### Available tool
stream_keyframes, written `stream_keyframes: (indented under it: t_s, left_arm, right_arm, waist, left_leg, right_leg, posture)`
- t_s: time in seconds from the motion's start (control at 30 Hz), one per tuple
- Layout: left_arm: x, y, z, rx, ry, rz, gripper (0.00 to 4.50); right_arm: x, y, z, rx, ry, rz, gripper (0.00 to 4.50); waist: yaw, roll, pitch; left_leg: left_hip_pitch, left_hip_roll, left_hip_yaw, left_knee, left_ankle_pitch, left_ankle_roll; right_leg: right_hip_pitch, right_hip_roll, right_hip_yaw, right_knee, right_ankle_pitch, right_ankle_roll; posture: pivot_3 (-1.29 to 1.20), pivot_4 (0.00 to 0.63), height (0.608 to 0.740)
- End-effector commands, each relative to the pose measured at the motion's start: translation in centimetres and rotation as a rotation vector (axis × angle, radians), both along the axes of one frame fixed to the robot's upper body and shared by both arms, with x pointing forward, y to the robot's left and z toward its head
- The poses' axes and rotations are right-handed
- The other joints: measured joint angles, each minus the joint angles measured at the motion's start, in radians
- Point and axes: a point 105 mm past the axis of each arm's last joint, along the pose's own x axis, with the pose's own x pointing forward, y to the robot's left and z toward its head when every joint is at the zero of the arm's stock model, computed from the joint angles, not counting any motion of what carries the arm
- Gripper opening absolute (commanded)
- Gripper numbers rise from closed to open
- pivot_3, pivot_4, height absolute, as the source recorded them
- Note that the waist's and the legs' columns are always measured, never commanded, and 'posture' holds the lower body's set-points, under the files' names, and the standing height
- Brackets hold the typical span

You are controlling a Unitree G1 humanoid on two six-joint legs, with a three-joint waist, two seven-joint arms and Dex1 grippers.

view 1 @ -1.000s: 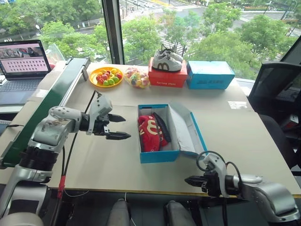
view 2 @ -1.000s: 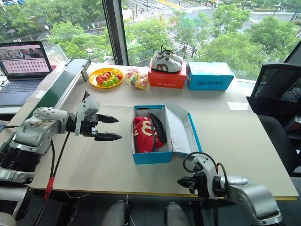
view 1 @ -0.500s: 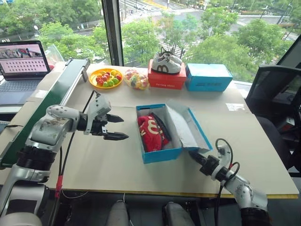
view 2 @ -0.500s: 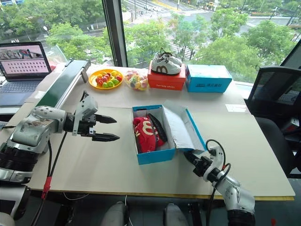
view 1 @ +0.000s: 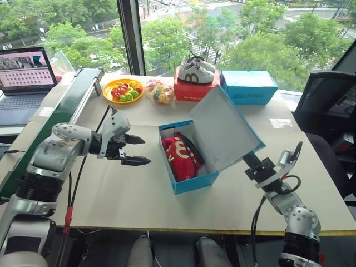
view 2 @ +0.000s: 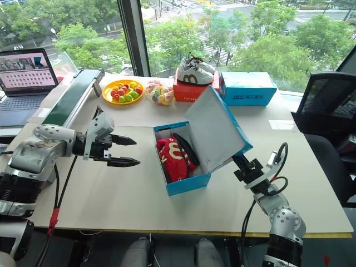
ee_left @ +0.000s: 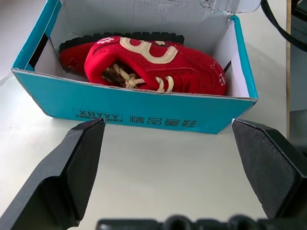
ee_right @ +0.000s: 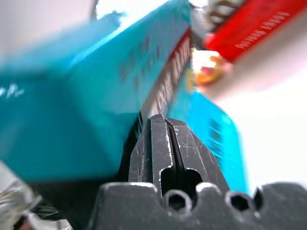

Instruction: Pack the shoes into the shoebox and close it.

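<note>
Since the earlier frame, right claw (view 2: 240,164) rose under the shoebox (view 1: 192,181) lid, fingers pressed together, tipping it up. Shoes (view 1: 181,156) lie inside the box on the counter (view 1: 139,194). Left claw (view 1: 136,150) hovers beside it, spread wide, empty.

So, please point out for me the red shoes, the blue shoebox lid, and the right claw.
red shoes (view 1: 181,156), left eye view, side with cream mark.
shoebox lid (view 1: 222,133), left eye view, white inner face.
right claw (view 1: 251,162), left eye view, black fingertips under the lid.
</note>
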Motion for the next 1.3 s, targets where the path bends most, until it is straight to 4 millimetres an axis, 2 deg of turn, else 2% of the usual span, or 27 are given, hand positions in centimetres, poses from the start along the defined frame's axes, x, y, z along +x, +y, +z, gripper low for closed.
stream_keyframes:
  t_s: [0.03, 0.1, 0.23, 0.3, 0.43, 0.53, 0.6, 0.7, 0.8, 0.87, 0.97, 1.03, 1.1, 1.23, 1.3]
  left_arm:
    - [-0.1, 0.5, 1.2, -0.012, -0.047, 0.017, 4.5]
    - [-0.3, 0.5, 1.3, -0.018, -0.051, 0.023, 4.5]
    - [-0.5, 0.6, 1.1, -0.026, -0.048, 0.039, 4.5]
    - [-0.6, 0.4, 0.6, -0.028, -0.041, 0.039, 4.5]
    - [-0.9, 0.0, 0.3, -0.05, -0.034, 0.042, 4.5]
    - [-1.0, -0.1, -0.2, -0.054, -0.029, 0.05, 4.5]
    - [-1.2, -0.2, -0.4, -0.061, -0.026, 0.058, 4.5]
    - [-1.6, -0.2, -0.5, -0.071, -0.027, 0.076, 4.5]
    - [-2.4, 0.6, -0.7, -0.078, -0.029, 0.124, 4.5]
    - [-2.7, 0.7, -1.0, -0.083, -0.025, 0.143, 4.5]
    - [-3.3, 0.5, -1.7, -0.103, -0.016, 0.175, 4.5]
    - [-3.6, 0.4, -1.8, -0.106, -0.016, 0.188, 4.5]
    - [-3.8, 0.5, -2.0, -0.103, -0.015, 0.197, 4.5]
    - [-4.0, 0.7, -2.2, -0.101, -0.011, 0.213, 4.5]
    - [-4.0, 0.6, -2.3, -0.102, -0.008, 0.216, 4.5]
  right_arm:
    - [-1.4, 3.9, 2.1, -0.079, -0.065, 0.182, 0.04]
    - [-2.1, 6.3, 1.5, -0.176, -0.041, 0.289, 0.04]
    - [-2.2, 9.2, -0.9, -0.467, -0.05, 0.421, 0.04]
    - [-1.0, 9.7, -1.2, -0.574, -0.079, 0.439, 0.04]
    - [1.9, 11.4, -0.4, -0.752, -0.184, 0.471, 0.04]
    - [4.7, 12.8, 0.5, -0.816, -0.218, 0.441, 0.04]
    - [5.6, 13.7, 0.9, -0.851, -0.255, 0.459, 0.04]
    - [6.2, 14.2, 1.6, -0.923, -0.311, 0.509, 0.04]
    - [6.7, 13.7, 2.5, -1.08, -0.418, 0.566, 0.04]
    - [7.5, 14.0, 2.6, -1.082, -0.404, 0.561, 0.04]
    - [8.4, 15.2, -0.5, -1.177, -0.364, 0.583, 0.04]
    - [8.6, 15.2, -2.7, -1.261, -0.346, 0.595, 0.04]
    - [8.8, 15.0, -4.0, -1.311, -0.339, 0.59, 0.04]
    - [8.9, 14.8, -4.7, -1.349, -0.358, 0.579, 0.04]
    - [8.8, 14.7, -4.5, -1.342, -0.38, 0.57, 0.04]
  waist:
    - [0.003, 0.0, 0.0]
    - [0.003, 0.0, 0.0]
    - [0.005, 0.0, 0.0]
    - [0.004, 0.0, 0.0]
    - [-0.001, 0.0, 0.0]
    - [-0.003, 0.0, 0.0]
    - [-0.002, 0.0, 0.0]
    - [0.006, 0.0, 0.0]
    - [0.008, 0.001, 0.001]
    - [0.009, 0.001, 0.002]
    - [0.005, 0.001, 0.002]
    - [0.0, 0.001, 0.001]
    - [-0.005, 0.001, 0.001]
    - [-0.016, 0.0, 0.001]
    - [-0.017, 0.0, 0.001]
  left_leg:
    - [-0.001, 0.0, 0.0, 0.0, 0.0, 0.0]
    - [-0.002, 0.0, 0.0, 0.0, 0.0, 0.0]
    - [-0.004, 0.0, 0.0, 0.005, 0.0, 0.0]
    - [-0.005, 0.0, 0.0, 0.009, 0.0, 0.0]
    - [-0.004, 0.0, 0.001, 0.011, 0.0, 0.0]
    - [-0.005, 0.0, 0.001, 0.01, 0.002, 0.001]
    - [-0.005, 0.001, 0.001, 0.01, 0.002, 0.002]
    - [-0.011, 0.0, 0.001, 0.01, 0.002, 0.001]
    - [-0.013, 0.0, 0.001, 0.008, 0.001, 0.001]
    - [-0.014, 0.0, 0.001, 0.009, 0.001, 0.001]
    - [-0.012, 0.0, 0.0, 0.01, 0.001, 0.001]
    - [-0.008, 0.0, 0.001, 0.01, 0.002, 0.001]
    - [-0.007, 0.0, 0.001, 0.01, 0.002, 0.0]
    - [0.0, 0.0, 0.001, 0.009, 0.002, 0.0]
    - [0.007, 0.0, 0.001, 0.008, 0.002, 0.0]
  right_leg:
    - [-0.001, 0.0, 0.0, 0.0, 0.0, 0.0]
    - [-0.002, 0.0, 0.0, 0.0, 0.0, 0.0]
    - [-0.002, 0.0, 0.0, 0.001, -0.001, 0.002]
    - [-0.003, -0.001, 0.0, 0.002, -0.003, 0.007]
    - [-0.002, -0.001, 0.0, 0.0, -0.001, 0.002]
    - [-0.005, 0.0, 0.0, 0.001, 0.003, 0.001]
    - [-0.005, 0.0, 0.0, 0.002, 0.006, 0.006]
    - [-0.012, 0.0, 0.001, 0.008, 0.005, 0.001]
    - [-0.015, 0.0, 0.001, 0.009, 0.004, 0.0]
    - [-0.016, 0.0, 0.001, 0.01, 0.004, 0.0]
    - [-0.014, 0.0, 0.0, 0.012, 0.004, 0.0]
    - [-0.012, 0.0, 0.0, 0.013, 0.003, -0.001]
    - [-0.012, 0.0, 0.001, 0.014, 0.003, -0.001]
    - [-0.006, 0.0, 0.001, 0.015, 0.003, -0.002]
    - [0.001, 0.0, 0.0, 0.014, 0.001, -0.003]
  posture:
    - [0.0, 0.15, 0.74]
    - [0.0, 0.15, 0.74]
    - [0.0, 0.15, 0.74]
    - [0.0, 0.15, 0.74]
    - [0.0, 0.15, 0.74]
    - [0.0, 0.15, 0.74]
    - [0.0, 0.15, 0.74]
    - [0.0, 0.15, 0.74]
    - [0.0, 0.15, 0.74]
    - [0.0, 0.15, 0.74]
    - [0.0, 0.15, 0.74]
    - [0.0, 0.15, 0.74]
    - [0.0, 0.15, 0.74]
    - [0.0, 0.15, 0.74]
    - [0.0, 0.15, 0.74]
